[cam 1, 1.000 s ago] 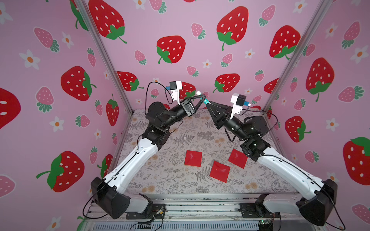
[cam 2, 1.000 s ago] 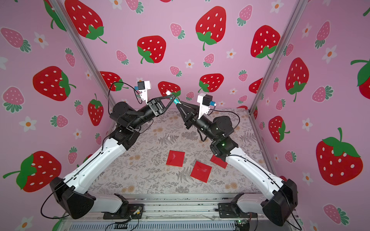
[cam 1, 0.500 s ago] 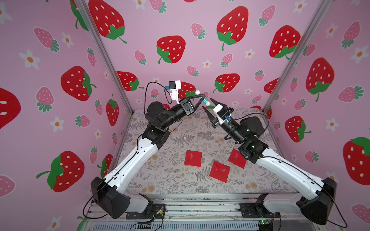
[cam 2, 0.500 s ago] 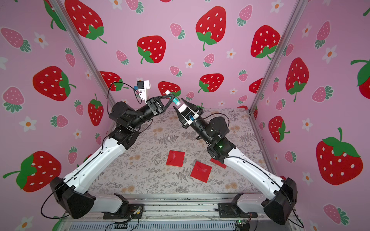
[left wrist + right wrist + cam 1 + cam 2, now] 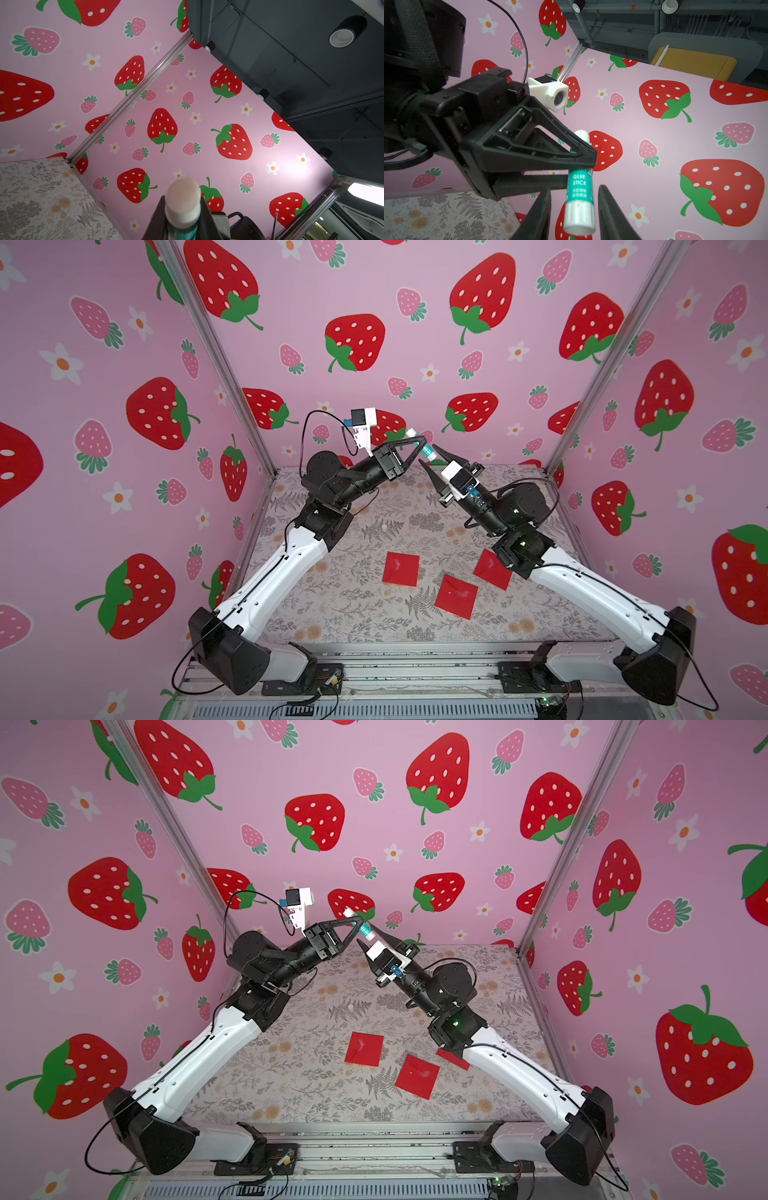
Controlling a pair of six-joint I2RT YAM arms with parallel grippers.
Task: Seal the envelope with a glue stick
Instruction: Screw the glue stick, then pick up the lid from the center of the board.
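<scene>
1. Clamping the small white glue stick with a teal-green label band (image 5: pixel 424 450) around its middle, the left gripper (image 5: pixel 424 443) holds it tilted in the air, raised above the table near the back wall.
2. The right gripper (image 5: pixel 575 188) stands parted, its black fingers (image 5: pixel 542 214) flanking the stick's white lower end with a gap on each side.
3. In the left wrist view the stick's pale upper end is bare.
4. Three red square paper envelopes (image 5: pixel 401 569) (image 5: pixel 456 596) (image 5: pixel 492 568) lie flat on the floral-patterned table cover (image 5: pixel 332 597), well apart from both grippers.

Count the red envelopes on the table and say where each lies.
3. The left envelope lies flat, apart from the others; the middle envelope sits nearest the front edge; the right envelope is partly covered by the right arm. More could hide under the arms.
</scene>
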